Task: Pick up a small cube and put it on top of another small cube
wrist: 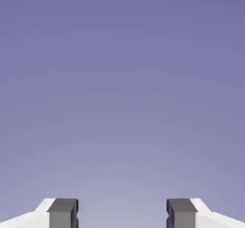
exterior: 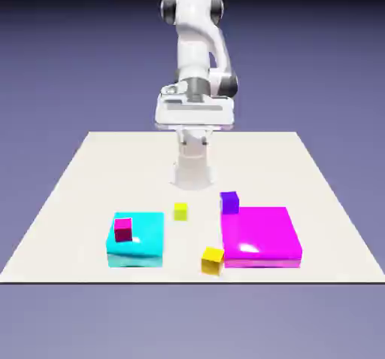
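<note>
Gripper (wrist: pixel 122 215) empty (jaws apart), lemon-yellow cube (exterior: pixel 180 211) on table (exterior: pixel 75 192).

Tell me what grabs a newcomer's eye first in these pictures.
The big flat magenta block on the exterior view's right and the cyan block on its left, with a small dark pink cube on top. Between them lies the tiny lemon-yellow cube. The white arm is folded high at the table's far edge, its claw open and empty.
</note>
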Action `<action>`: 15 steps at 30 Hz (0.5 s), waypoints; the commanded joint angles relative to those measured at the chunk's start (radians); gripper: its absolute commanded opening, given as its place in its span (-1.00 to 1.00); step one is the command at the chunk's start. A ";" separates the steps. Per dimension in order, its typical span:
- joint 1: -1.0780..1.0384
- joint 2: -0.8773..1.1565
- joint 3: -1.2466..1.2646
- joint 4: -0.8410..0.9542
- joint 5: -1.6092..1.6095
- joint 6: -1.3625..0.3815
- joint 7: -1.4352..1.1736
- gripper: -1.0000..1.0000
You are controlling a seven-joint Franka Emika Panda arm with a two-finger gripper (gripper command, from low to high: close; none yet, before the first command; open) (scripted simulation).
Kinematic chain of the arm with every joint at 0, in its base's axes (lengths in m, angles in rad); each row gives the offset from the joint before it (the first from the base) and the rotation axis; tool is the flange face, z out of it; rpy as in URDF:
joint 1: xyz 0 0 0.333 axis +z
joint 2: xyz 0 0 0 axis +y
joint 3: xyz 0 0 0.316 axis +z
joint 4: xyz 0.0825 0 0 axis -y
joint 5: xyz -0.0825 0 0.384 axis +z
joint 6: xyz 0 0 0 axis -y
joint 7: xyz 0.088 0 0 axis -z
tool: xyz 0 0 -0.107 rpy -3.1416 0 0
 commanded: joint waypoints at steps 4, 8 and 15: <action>-0.015 0.143 -0.020 0.001 -0.018 -0.174 -0.002 0.00; -0.029 0.286 -0.040 0.001 -0.037 -0.348 -0.004 0.00; -0.054 0.537 -0.076 0.002 -0.069 -0.652 -0.007 0.00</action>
